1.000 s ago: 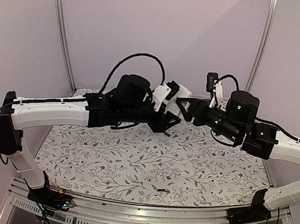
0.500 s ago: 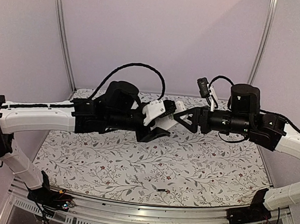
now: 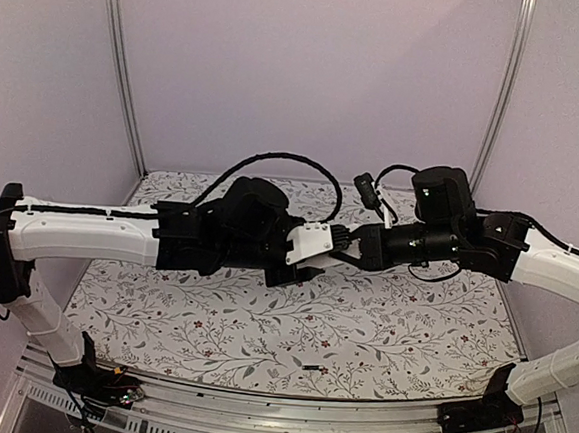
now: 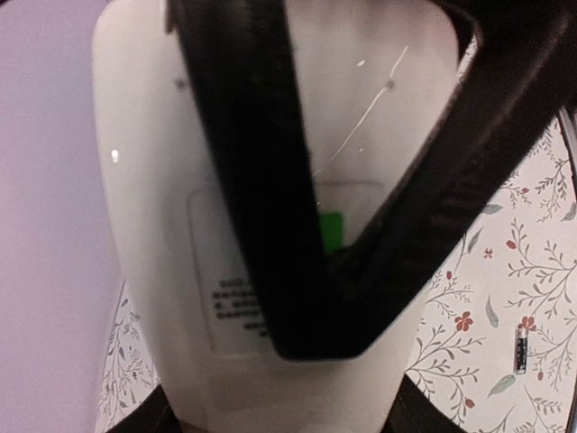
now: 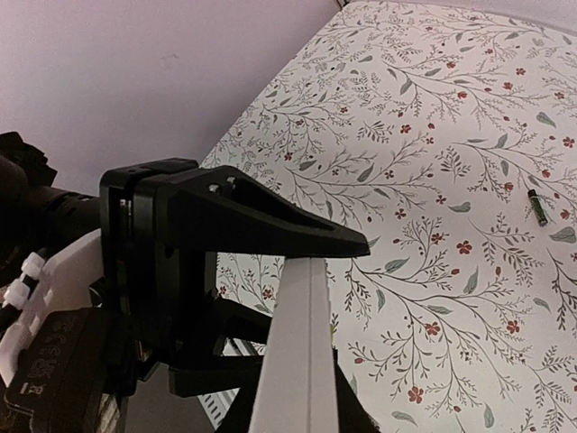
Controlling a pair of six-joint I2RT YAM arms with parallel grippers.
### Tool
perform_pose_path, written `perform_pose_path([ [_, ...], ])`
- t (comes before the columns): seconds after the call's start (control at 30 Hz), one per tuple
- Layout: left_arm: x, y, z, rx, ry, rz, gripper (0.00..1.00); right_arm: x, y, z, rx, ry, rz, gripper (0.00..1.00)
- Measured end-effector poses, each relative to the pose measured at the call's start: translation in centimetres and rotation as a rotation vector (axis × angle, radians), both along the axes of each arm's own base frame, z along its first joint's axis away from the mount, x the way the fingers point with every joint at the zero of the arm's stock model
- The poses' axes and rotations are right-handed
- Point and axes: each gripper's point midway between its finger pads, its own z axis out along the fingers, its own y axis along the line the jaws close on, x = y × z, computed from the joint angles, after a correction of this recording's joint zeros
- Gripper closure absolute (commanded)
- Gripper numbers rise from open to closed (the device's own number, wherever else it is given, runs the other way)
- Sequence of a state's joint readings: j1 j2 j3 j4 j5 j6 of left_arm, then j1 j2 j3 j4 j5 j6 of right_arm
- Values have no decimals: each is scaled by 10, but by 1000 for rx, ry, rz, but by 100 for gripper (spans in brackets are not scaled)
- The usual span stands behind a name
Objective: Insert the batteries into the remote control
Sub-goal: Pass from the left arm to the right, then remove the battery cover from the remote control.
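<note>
The left tool and the right tool each clamped an end of the remote control, one battery lying on the bench below it.

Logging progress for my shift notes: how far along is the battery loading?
Done: remote control held above the table, gripped between left gripper and right gripper. In hand: only the remote control. Left: one battery lies on the table; the other isn't visible.

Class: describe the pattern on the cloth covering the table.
The cloth is white with grey leafy vines and small red flowers, clearest in the right wrist view.
</note>
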State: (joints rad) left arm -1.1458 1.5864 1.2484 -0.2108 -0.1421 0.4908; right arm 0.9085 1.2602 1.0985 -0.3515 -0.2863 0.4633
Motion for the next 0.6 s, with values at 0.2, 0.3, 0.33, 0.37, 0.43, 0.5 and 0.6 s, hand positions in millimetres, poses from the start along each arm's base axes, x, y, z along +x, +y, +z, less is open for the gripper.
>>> perform_pose_path([
  [0.2, 3, 2, 1, 10, -24, 20, 38, 3, -1, -1, 5, 21, -8, 100],
  [0.3, 3, 2, 2, 3, -24, 22, 17, 4, -2, 0, 16, 25, -1, 100],
  [0.33, 3, 2, 4, -10, -21, 25, 11, 5, -3, 0, 23, 26, -1, 100],
  [0.37, 1, 2, 8, -25, -22, 23, 9, 7, -5, 0, 34, 23, -3, 100],
  [0.43, -2, 6, 17, -73, -10, 38, 5, 12, -12, 0, 52, 14, -20, 100],
  [0.5, -2, 13, 27, -124, 8, 65, 4, 16, -21, 3, 71, -1, -40, 100],
  [0.6, 0, 25, 47, -232, 67, 113, 4, 24, -33, 16, 125, -50, -66, 100],
])
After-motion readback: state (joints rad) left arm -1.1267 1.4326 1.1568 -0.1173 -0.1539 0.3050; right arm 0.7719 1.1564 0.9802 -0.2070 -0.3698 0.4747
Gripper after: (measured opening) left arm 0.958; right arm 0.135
